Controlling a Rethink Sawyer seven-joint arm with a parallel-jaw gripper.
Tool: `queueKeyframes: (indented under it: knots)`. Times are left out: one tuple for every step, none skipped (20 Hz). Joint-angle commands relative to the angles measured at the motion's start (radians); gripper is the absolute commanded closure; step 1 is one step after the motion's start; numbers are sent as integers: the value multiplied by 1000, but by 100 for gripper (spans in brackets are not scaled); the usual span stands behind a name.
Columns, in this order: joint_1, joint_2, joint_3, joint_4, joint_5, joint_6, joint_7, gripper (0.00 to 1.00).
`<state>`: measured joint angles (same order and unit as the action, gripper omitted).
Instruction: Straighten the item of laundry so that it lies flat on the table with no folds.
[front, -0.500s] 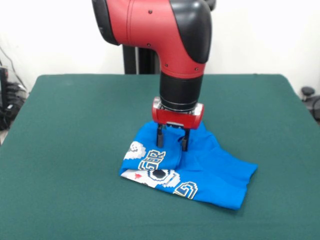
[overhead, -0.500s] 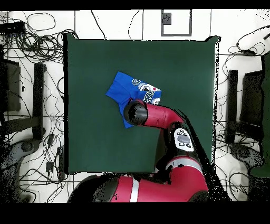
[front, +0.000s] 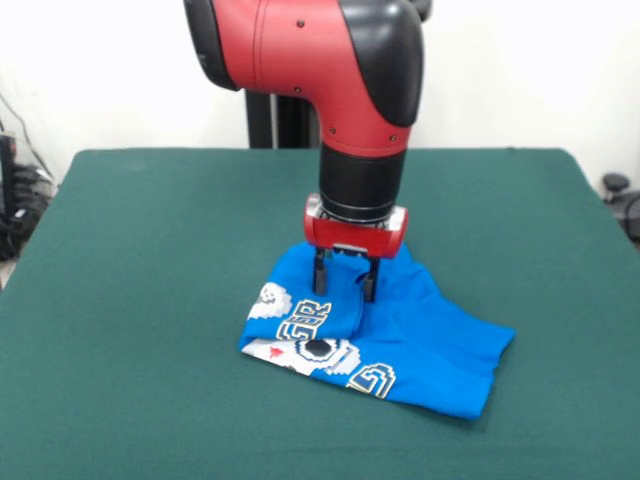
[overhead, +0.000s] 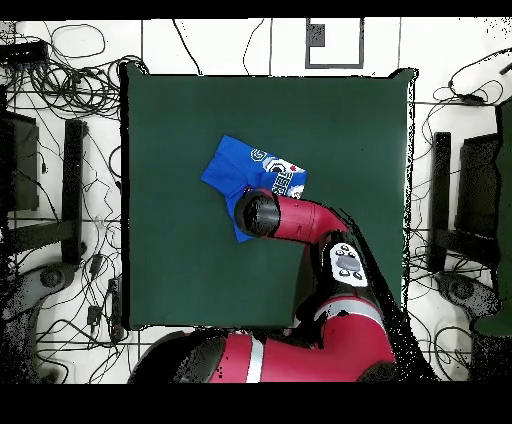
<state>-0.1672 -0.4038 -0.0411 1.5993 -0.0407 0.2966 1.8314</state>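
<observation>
Laundry, a blue T-shirt, lies crumpled near the middle of the green desk, its white, black and red graphic showing along its left front edge. My end effector stands upright over the shirt's raised fold, fingers parted, their tips down on the cloth on either side.

- Off the table we note tangled black cables on the white floor.
- Dark stands flank both sides.
- White wall behind.
</observation>
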Motion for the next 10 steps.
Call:
queueKeyframes:
  knots:
    - [8, 32, 112, -34, -25, 46, 39, 0]
    - [6, 33, 114, -32, -25, 41, 39, 0]
    - [2, 34, 118, -21, -17, 19, 57, 100]
    - [2, 32, 118, -21, -18, 22, 55, 100]
    - [1, 30, 118, -20, -18, 24, 53, 100]
    - [1, 28, 118, -19, -19, 27, 51, 100]
    - [-2, 25, 124, -16, -27, 22, 41, 100]
    - [-7, 24, 129, -10, -27, 8, 45, 100]
    - [-3, 26, 124, -13, -24, 13, 49, 100]
    - [1, 27, 119, -16, -22, 17, 53, 100]
